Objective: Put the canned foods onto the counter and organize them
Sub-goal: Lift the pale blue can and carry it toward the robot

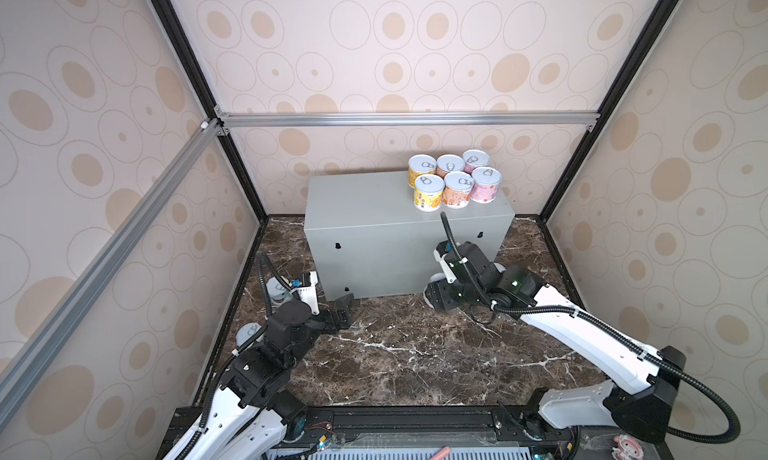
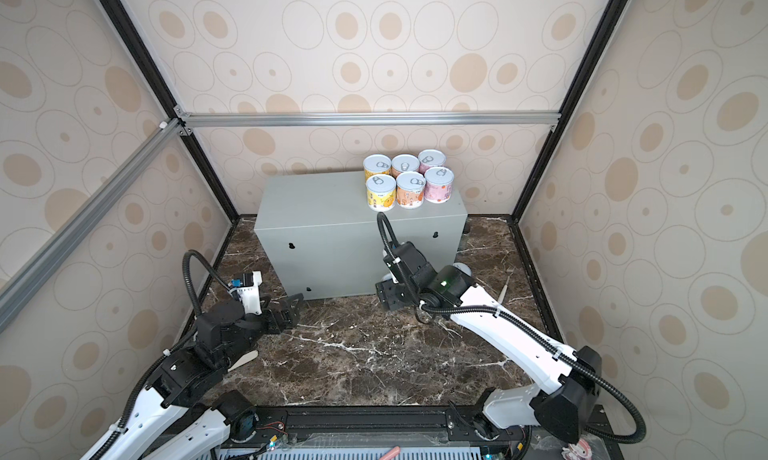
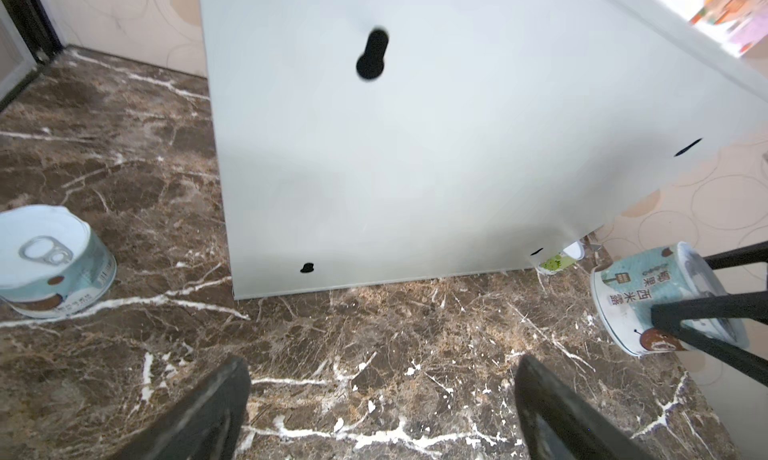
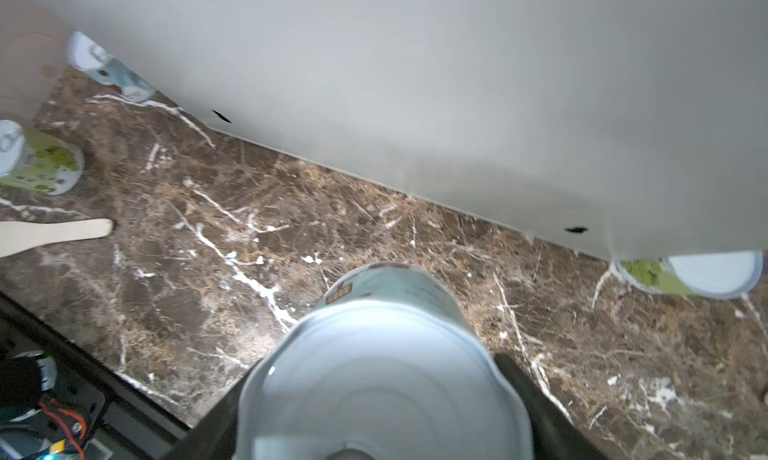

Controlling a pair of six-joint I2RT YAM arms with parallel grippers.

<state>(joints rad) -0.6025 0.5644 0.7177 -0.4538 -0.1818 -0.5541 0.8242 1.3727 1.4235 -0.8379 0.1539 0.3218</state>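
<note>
The metal box point(image 1: 365, 200) is pale grey, dotted with black keyhole-shaped holes; the surface point(image 1: 415, 354) is dark brown veined in white like marble, the wallpaper point(image 1: 374, 42) cream with tan ovals inside rings. Silver-lidded tins point(image 1: 457, 189) carry pastel labels — yellow, orange and pink. The teal tin point(image 4: 386, 285) is pale with brown marks; the green tin point(image 4: 45, 166) mixes white and leafy green.

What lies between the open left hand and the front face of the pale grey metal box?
Only bare dark brown marble-patterned surface: the left wrist view shows nothing between the left hand and the pale grey rectangular metal box.
</note>
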